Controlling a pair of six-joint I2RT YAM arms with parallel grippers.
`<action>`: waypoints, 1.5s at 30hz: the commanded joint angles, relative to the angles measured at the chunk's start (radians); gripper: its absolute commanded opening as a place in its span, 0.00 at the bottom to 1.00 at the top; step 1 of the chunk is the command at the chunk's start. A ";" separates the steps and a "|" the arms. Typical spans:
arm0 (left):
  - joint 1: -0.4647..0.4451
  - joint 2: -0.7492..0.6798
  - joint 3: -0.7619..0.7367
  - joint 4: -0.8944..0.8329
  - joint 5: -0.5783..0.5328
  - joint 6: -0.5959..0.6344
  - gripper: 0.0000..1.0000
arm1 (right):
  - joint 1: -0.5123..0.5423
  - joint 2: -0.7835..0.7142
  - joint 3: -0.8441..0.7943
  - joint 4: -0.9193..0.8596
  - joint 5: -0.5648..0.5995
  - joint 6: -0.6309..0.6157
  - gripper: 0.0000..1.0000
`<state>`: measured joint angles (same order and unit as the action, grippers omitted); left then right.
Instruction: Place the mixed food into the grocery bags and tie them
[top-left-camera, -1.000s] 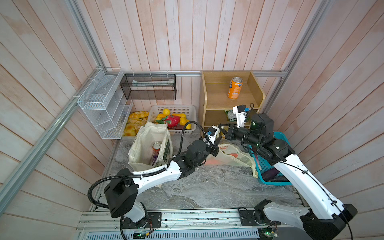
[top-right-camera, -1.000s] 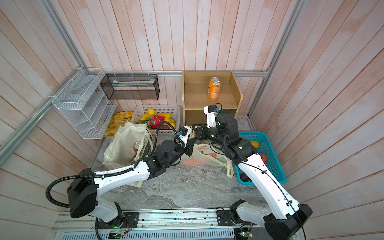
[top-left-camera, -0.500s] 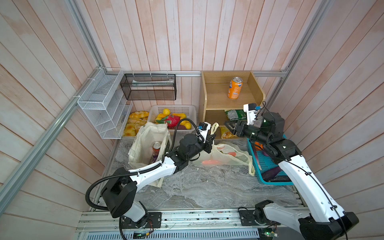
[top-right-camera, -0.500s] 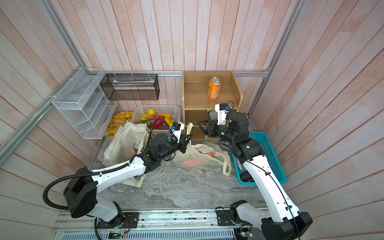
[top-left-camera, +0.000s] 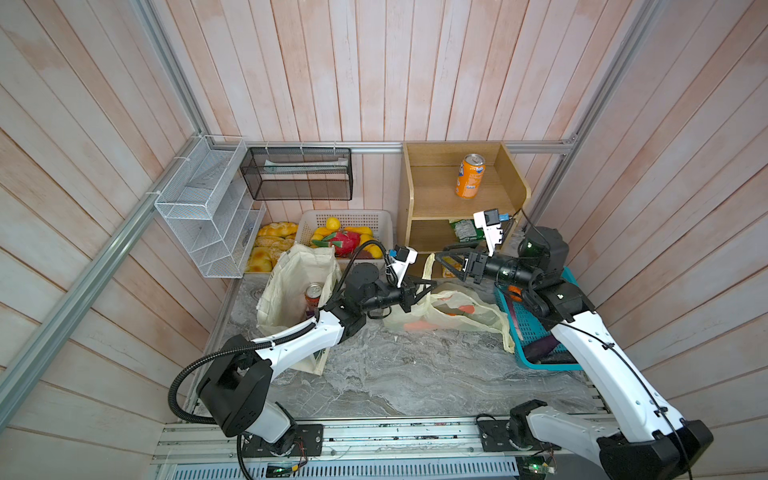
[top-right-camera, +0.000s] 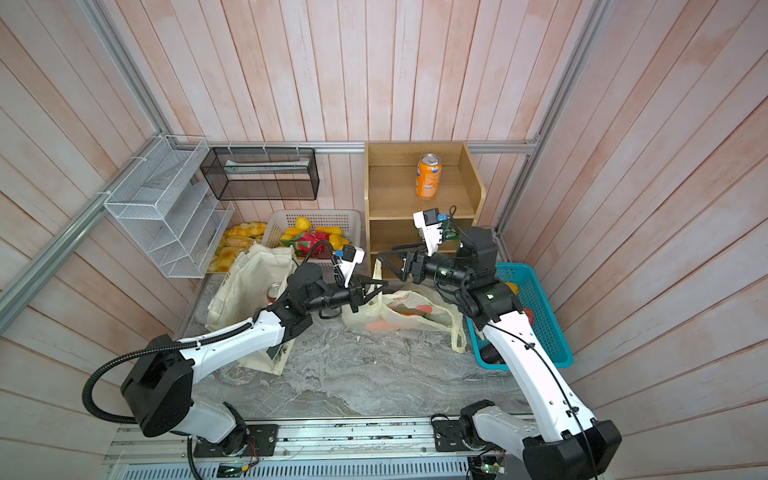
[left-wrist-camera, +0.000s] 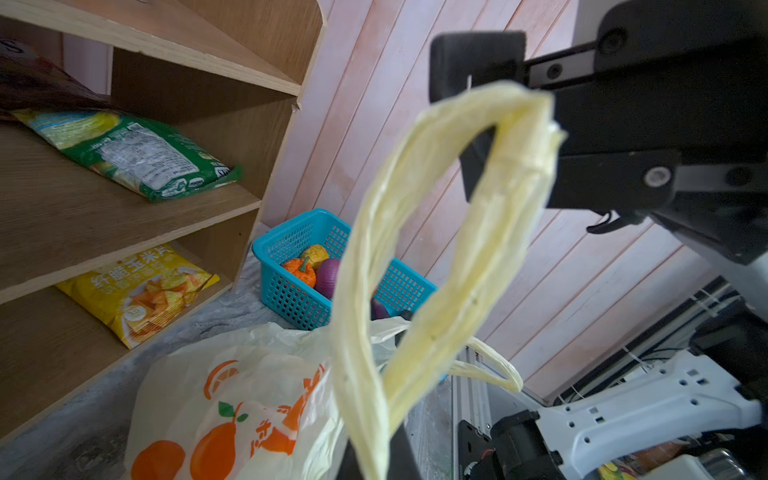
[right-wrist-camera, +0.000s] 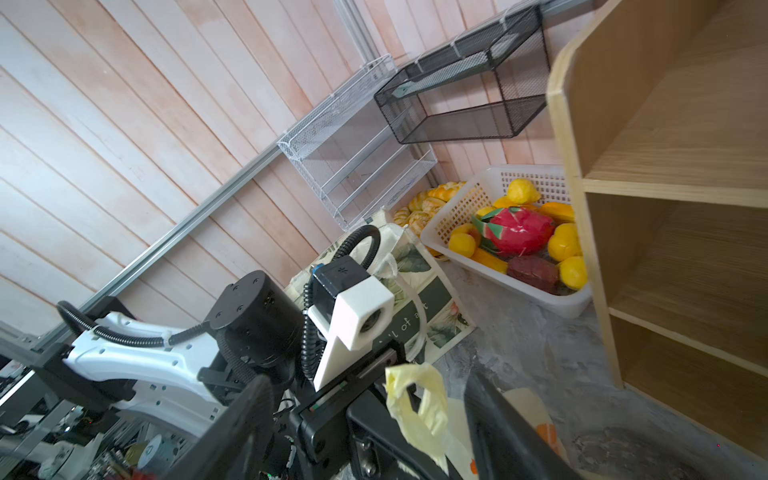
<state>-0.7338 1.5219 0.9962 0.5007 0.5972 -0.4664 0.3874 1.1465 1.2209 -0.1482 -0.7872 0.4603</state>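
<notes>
**Q:** Between the two arms, what is the left gripper (top-left-camera: 420, 287) doing?

**A:** It is clenched on one handle (left-wrist-camera: 494, 224) of the plastic bag (top-left-camera: 457, 305), low on the loop. The loop stands up from it.

**Q:** And the right gripper (top-left-camera: 449, 261)?

**A:** Its jaws are spread wide, and the top of that same loop sits between them. I cannot tell whether a finger touches the plastic.

**Q:** Where does the bag lie?

**A:** It is slumped on the table (top-left-camera: 415, 374), between the canvas tote (top-left-camera: 286, 286) and the blue basket (top-left-camera: 536, 332), in front of the wooden shelf (top-left-camera: 436, 195). Orange fruits are printed on its thin skin. Its other handle lies limp just beside the basket.

**Q:** And the red soda can (top-left-camera: 313, 291)?

**A:** It stands upright inside the tote, which stands open on the table beside the left arm.
</notes>
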 joint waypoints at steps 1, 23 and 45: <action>0.003 -0.025 -0.003 0.045 0.073 -0.029 0.00 | 0.050 0.021 -0.017 0.048 -0.021 -0.036 0.74; 0.008 -0.044 -0.048 0.022 -0.017 -0.004 0.27 | 0.062 0.013 -0.037 0.087 0.124 0.036 0.00; -0.161 -0.073 -0.066 -0.048 -0.705 0.175 0.50 | 0.062 -0.007 -0.076 0.123 0.201 0.120 0.00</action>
<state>-0.8833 1.4834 0.9508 0.4343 0.0917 -0.3332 0.4500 1.1641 1.1610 -0.0597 -0.6182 0.5503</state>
